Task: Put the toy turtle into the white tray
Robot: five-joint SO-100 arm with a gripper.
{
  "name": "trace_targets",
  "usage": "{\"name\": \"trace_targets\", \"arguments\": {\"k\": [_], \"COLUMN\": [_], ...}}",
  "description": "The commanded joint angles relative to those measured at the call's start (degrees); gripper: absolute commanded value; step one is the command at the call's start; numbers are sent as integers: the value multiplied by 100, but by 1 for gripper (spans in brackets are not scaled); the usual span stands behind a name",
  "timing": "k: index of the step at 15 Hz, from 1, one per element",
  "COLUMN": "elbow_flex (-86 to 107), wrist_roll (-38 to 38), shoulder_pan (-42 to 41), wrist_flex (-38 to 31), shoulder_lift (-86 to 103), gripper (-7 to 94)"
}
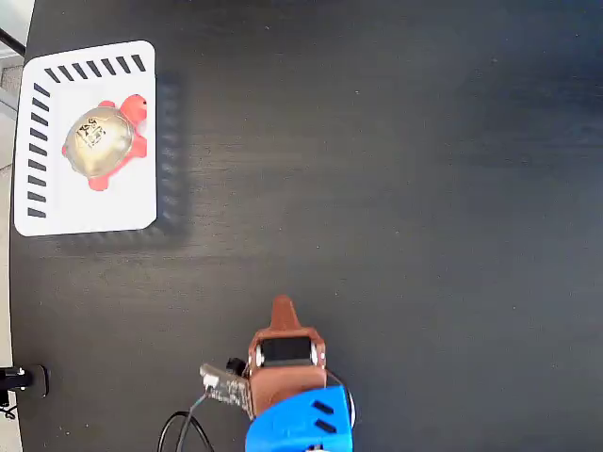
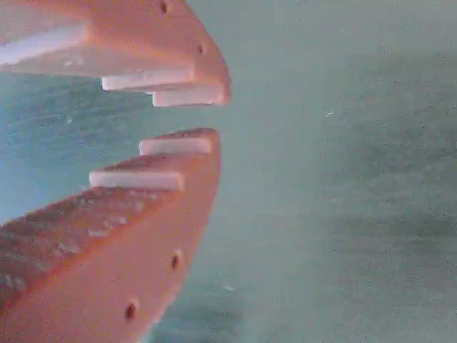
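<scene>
**Turtle in the tray, my tool empty and well clear**

The toy turtle (image 1: 105, 141) lies inside the white tray (image 1: 132, 202), about midway up it, gold shell up, red head pointing toward the tray's right edge in the fixed view. I judge the task done, or as good as done. The white tray sits at the far left of the tabletop (image 1: 405, 188), its left side close to the tabletop's edge.

My tool (image 2: 187, 118) is well apart from the white tray, down near the bottom of the fixed view and to the tray's right. In the wrist view my jaws stand a little apart, with only a narrow gap at the tips, and nothing between them; I see bare tabletop through the gap. I have hold of nothing.

What could go wrong from here, as I judge it:
- A sweep back toward the white tray could nudge it. It lies close to the tabletop's left edge, so a push from the right could send it, turtle and all, over the side.
- A low pass over the white tray could clip the domed shell and roll the toy turtle out.
- A cable (image 1: 179, 428) loops beside my base, on the white tray's side of it; a turn that way might snag it.

Open room is plentiful: everything to the right of the white tray, and between the tray and my tool, is bare dark tabletop.
</scene>
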Motion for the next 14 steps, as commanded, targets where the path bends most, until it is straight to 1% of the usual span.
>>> {"name": "trace_targets", "arguments": {"k": [1, 14], "elbow_flex": [-26, -26], "wrist_roll": [35, -18], "shoulder_pan": [-53, -62], "wrist_flex": [114, 105], "shoulder_lift": [62, 62], "gripper": [0, 0]}}
